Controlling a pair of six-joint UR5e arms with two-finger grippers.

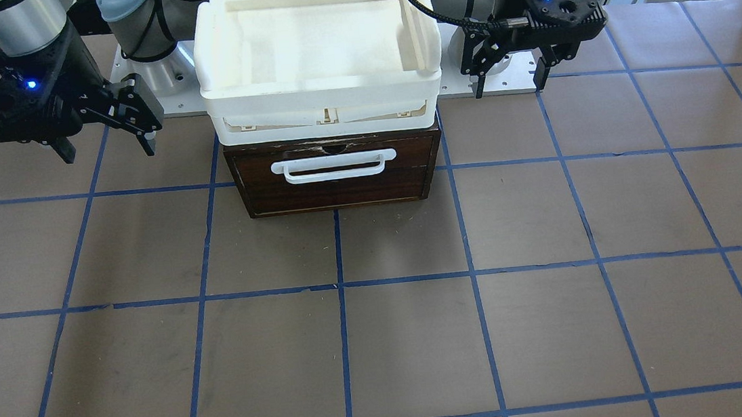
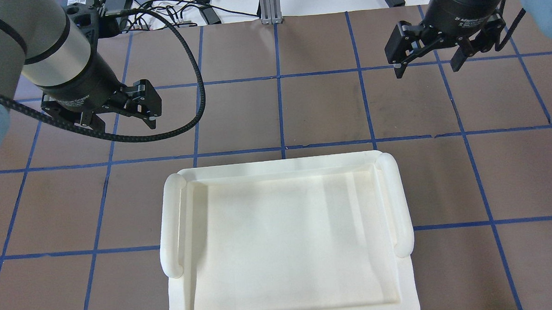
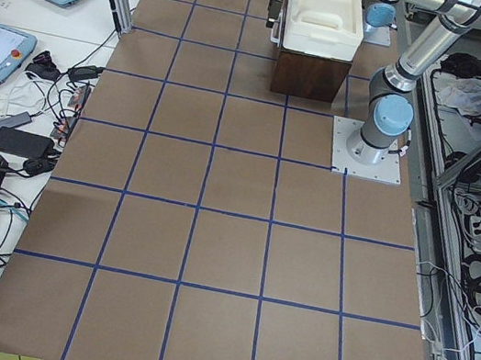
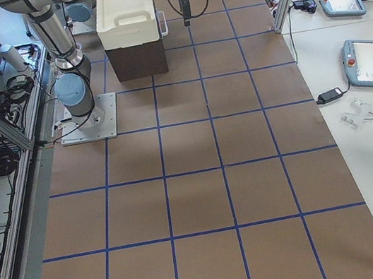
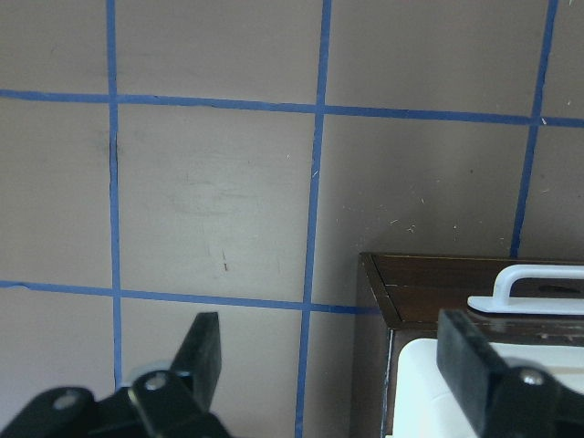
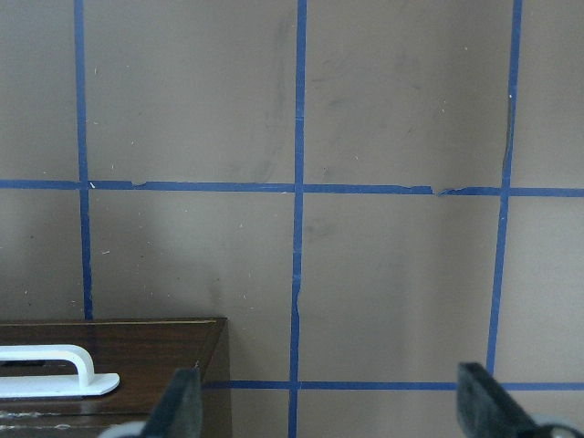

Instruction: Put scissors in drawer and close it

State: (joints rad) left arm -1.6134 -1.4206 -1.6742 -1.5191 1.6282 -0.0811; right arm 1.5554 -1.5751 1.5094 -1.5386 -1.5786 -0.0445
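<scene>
The scissors show in no view. The drawer [image 1: 335, 188] is shut, its dark brown front and white wire handle [image 1: 338, 165] facing away from the robot. It also shows in the left wrist view [image 5: 429, 283] and the right wrist view [image 6: 137, 347]. My left gripper [image 1: 510, 86] hangs open and empty beside the drawer's left end, apart from it; it also shows in the overhead view [image 2: 121, 122]. My right gripper [image 1: 108, 151] hangs open and empty beside the drawer's other end, also seen in the overhead view [image 2: 427, 71].
A white plastic tray [image 1: 322, 90] sits on top of the drawer's wooden case and hides it from above [image 2: 172, 224]. The brown table [image 1: 384, 343] carries a blue tape grid. The arm bases stand behind the case.
</scene>
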